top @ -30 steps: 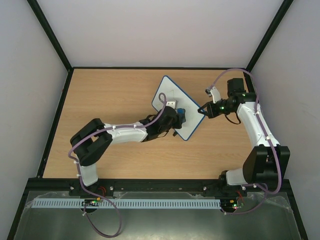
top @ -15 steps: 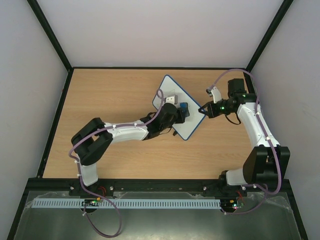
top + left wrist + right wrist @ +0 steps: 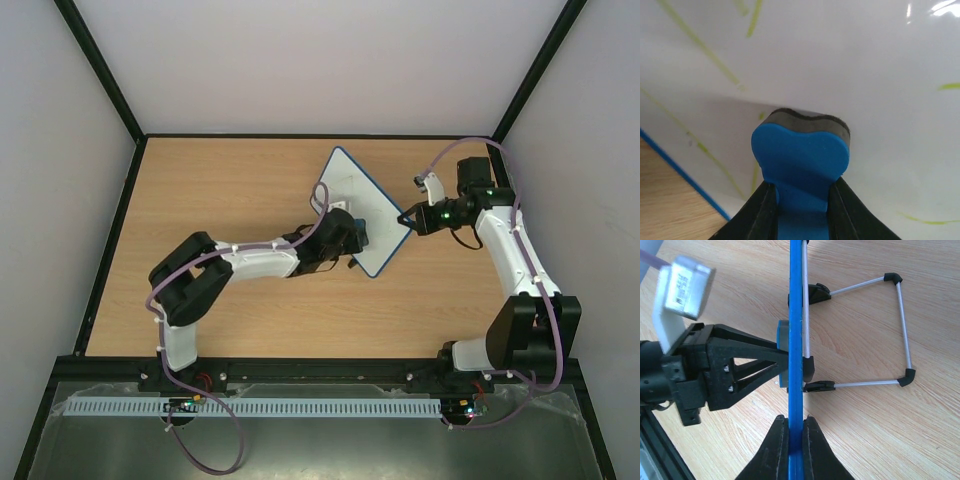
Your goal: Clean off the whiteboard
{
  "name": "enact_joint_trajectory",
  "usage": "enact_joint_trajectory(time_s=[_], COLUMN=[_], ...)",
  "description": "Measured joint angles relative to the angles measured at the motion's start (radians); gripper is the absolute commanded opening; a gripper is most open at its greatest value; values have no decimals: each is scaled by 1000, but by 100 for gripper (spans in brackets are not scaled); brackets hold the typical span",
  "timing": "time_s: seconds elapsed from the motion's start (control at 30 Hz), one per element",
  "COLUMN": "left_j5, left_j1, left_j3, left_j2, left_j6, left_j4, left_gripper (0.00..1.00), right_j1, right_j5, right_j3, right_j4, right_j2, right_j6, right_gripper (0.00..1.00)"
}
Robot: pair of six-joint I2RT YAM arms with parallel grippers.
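The whiteboard, white with a thin blue rim, stands tilted on the table's middle. Its face fills the left wrist view with faint green lines on it. My left gripper is shut on a blue-and-black eraser, whose black pad presses against the board's face. My right gripper is shut on the board's right blue rim, seen edge-on in the right wrist view. The board's wire stand rests on the wood behind it.
The wooden table is bounded by black frame rails and white walls. The left arm stretches across the table's middle. The right arm rises along the right side.
The left gripper with the eraser has slid a little down and left across the board's face. The right gripper keeps its hold on the rim. The board has tipped slightly.
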Motion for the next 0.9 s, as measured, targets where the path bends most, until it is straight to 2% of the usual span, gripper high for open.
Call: enact_joint_trajectory(time_s=[0.17,0.4,0.53,0.7,0.9], left_j5=[24,64,63,61,66], left_j1=[-1,-23,-29,-32,-32], left_j3=[126,219,183,60,-56], left_j2=[-7,-20,-21,-22,-13], left_j6=[51,92,84,31,-12], left_j4=[-74,-30,13,58,43], left_gripper=[3,3,3,3,3], right_j1=[-2,-2,-2,-2,-2], right_j5=[7,5,6,10,-12], right_j3=[-4,-6,-9,-11,-18], right_j4=[6,10,18,22,22], right_j2=[-3,-3,-3,-3,-10], right_j6=[7,8,8,10,10], right_gripper=[2,2,2,2,2])
